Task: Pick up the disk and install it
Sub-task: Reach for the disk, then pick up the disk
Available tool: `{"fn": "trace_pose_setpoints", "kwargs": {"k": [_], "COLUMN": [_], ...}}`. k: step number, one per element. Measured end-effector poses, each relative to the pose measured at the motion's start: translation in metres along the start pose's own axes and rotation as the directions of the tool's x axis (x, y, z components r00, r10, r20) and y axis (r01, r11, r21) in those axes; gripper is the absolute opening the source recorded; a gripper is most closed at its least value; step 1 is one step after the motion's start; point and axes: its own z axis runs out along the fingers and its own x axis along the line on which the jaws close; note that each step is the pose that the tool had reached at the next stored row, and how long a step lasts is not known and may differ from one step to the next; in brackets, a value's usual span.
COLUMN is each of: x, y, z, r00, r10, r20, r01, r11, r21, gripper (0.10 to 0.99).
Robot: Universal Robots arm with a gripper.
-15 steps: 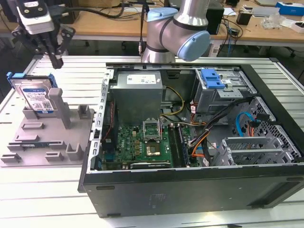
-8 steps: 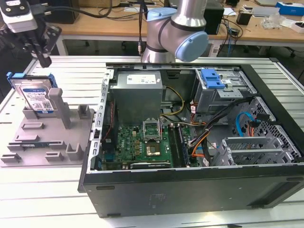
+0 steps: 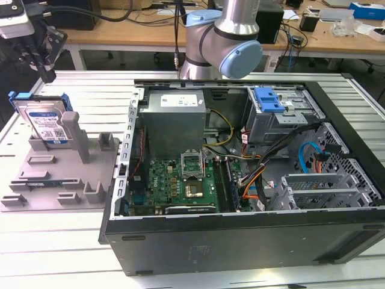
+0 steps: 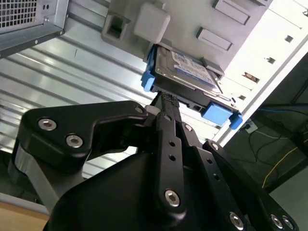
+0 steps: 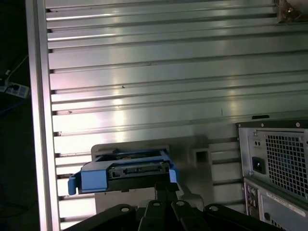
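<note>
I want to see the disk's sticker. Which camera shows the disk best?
The exterior view: the disk leans on the grey stand with its labelled face and blue frame showing. The second wrist view shows the label at a slant, behind the gripper. The first wrist view shows its blue-framed edge.

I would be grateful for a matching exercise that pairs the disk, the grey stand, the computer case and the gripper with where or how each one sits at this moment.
Things:
1. disk
2. grey stand
3. computer case
4. gripper

Places or states:
A. lying open, side panel off
B. black, close by the disk's top edge
C. propped at a tilt in the stand
D. flat on the slatted table, on the exterior view's left of the case

Pairs: 1-C, 2-D, 3-A, 4-B.
</note>
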Motion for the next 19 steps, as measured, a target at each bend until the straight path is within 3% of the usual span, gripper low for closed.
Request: {"fn": "trace_pose_setpoints", "kwargs": {"k": [15,19], "x": [0.0011,0.0011], "y": [0.0014,0.0013], "z": [0.0001,0.0004], "r00": [1.0000,0.9998], "r10": [0.000,-0.016], "r20": [-0.0003,-0.0134], "r01": [0.000,0.016], "r11": [1.0000,0.9999], "r21": [0.000,0.001], "gripper": [0.106,0.106]}}
